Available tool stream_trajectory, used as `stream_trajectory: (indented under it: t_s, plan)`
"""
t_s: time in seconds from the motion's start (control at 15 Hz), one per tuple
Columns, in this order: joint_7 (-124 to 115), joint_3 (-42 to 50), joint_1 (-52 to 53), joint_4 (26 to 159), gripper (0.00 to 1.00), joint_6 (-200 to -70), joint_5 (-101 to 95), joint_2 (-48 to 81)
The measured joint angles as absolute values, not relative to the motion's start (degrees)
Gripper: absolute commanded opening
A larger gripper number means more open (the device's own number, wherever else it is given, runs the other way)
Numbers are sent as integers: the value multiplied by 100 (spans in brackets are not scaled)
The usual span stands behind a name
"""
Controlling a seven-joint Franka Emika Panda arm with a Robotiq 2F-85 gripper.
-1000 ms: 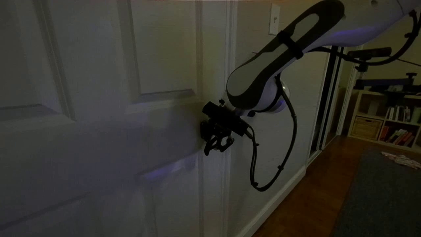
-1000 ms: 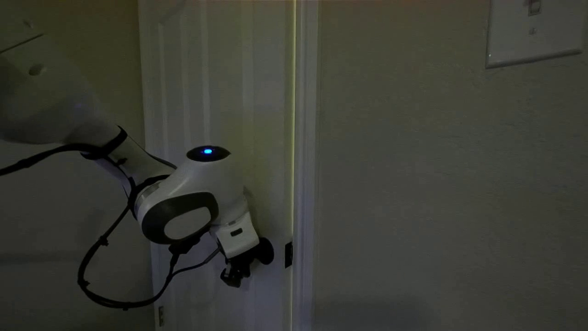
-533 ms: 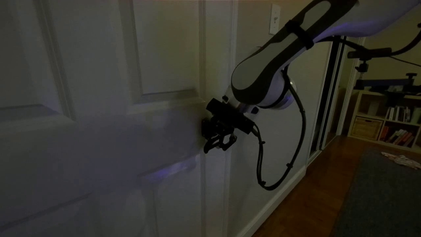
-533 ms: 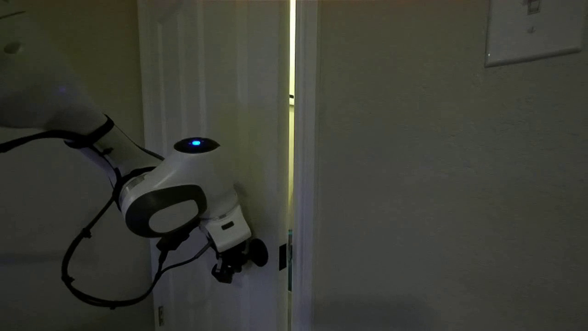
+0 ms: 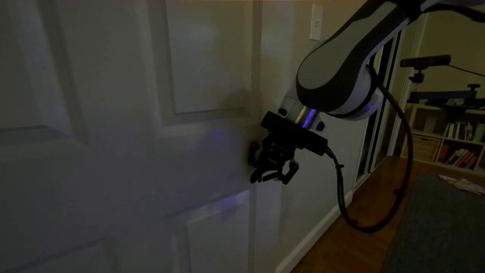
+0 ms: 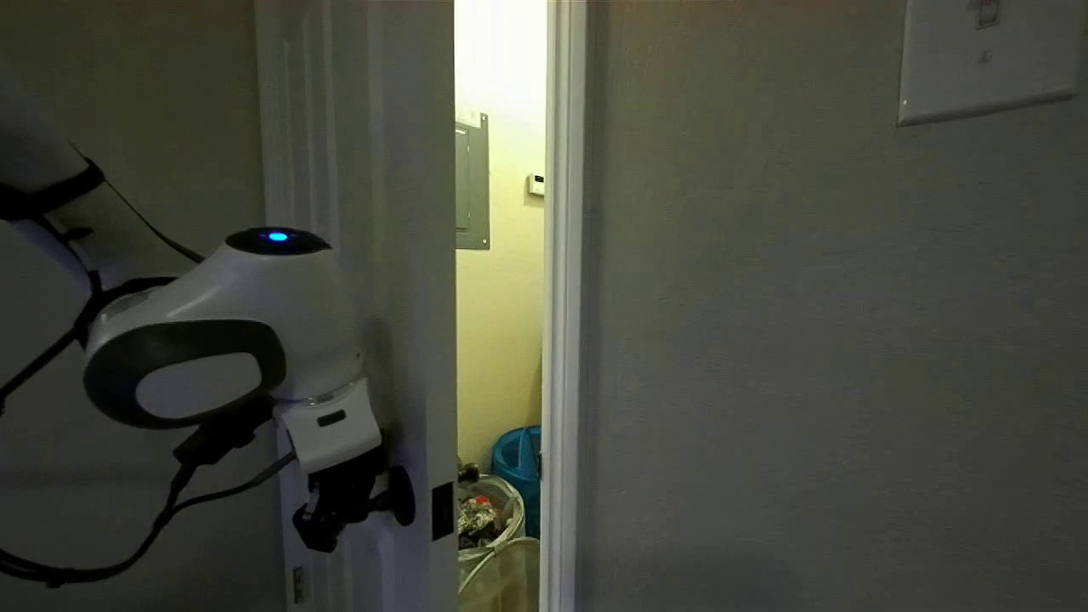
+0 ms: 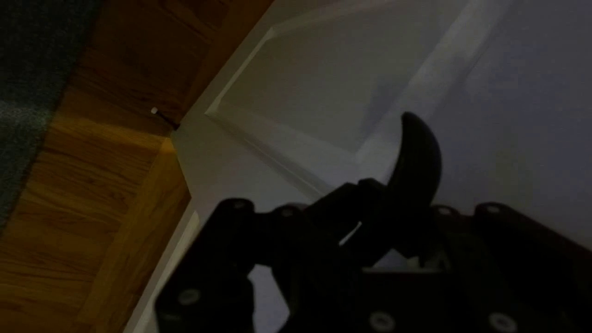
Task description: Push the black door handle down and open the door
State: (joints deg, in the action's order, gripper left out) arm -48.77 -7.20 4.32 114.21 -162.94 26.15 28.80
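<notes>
Partway through opening the door [image 6: 408, 238], with the black door handle [image 6: 401, 497] near its free edge.
Probably springy to press, best held toward the tip; no telling spread or hold of fingers [image 5: 291, 172].

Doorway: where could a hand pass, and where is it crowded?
Looks free: the gap's upper part, between the door and white frame. Crowded: its low end, with bins behind; also around the black door handle, where the pincer is.

In an exterior view, we could pass at one o'clock from the gripper [image 6: 325, 523], between the door [image 6: 408, 255] and its frame [image 6: 563, 306]. The black door handle [image 6: 401, 495] blocks us at two o'clock; farther off, bins [image 6: 517, 510] obstruct us low down at three.
</notes>
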Motion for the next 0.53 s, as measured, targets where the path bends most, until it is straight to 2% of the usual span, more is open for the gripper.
stream_trajectory:
  t_s: [0.33, 0.53]
  plan:
    - [-3831, -1286, 149, 12507, 71, -16256, 3357, 2046]
    - [-3585, -1322, 153, 12932, 90, -15956, 3419, 1605]
